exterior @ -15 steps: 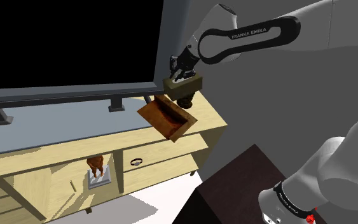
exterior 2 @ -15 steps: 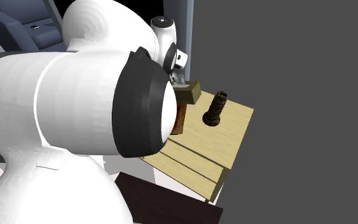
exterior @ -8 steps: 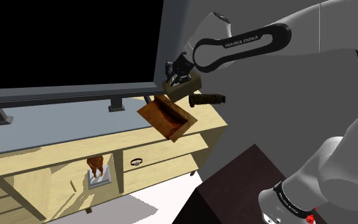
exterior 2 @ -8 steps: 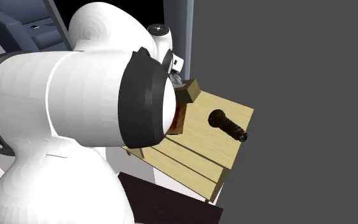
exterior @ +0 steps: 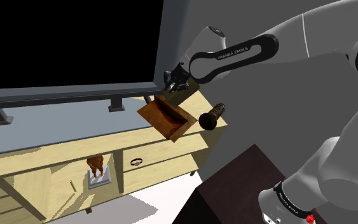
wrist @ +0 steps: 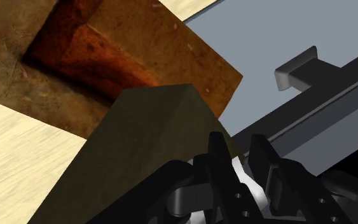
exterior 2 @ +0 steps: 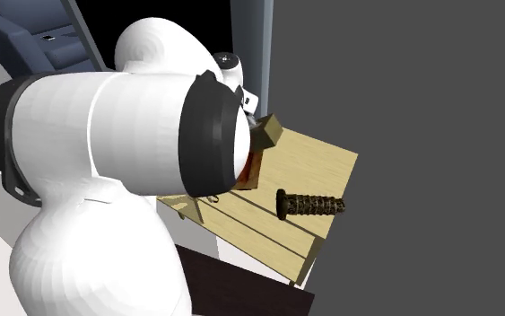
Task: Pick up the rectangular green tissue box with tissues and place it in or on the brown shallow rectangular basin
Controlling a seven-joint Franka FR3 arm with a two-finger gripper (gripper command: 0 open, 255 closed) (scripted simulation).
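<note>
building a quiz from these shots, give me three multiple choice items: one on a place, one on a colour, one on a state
1. Where does the brown basin sit? A on the wooden cabinet top B in a sink C on a stove
2. What colour is the tissue box by the gripper? A white B olive C red
3. How is the dark ribbed cylinder? A upright B inside the basin C lying on its side
1 A, it rests on light wood; 2 B, dull olive in the wrist view; 3 C, its length runs along the top.
</note>
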